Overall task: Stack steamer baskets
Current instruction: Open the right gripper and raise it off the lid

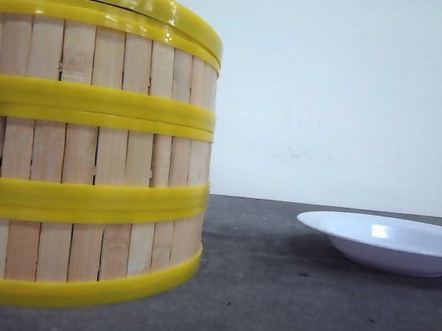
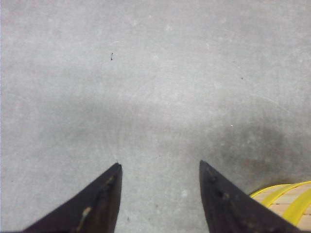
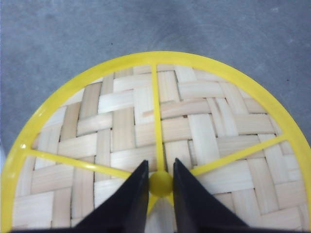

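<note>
Right wrist view: right gripper (image 3: 161,183) jaws clenched on woven domed lid's (image 3: 194,126) yellow knob (image 3: 160,183), seating it atop slatted yellow-ringed steamer baskets (image 1: 88,151); left gripper (image 2: 160,167) released.

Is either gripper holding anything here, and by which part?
The right gripper pinches the woven lid by its yellow knob. The left gripper is open and empty.

Steamer baskets (image 1: 89,144): pale matt wood slats, glossy yellow plastic rings.
</note>
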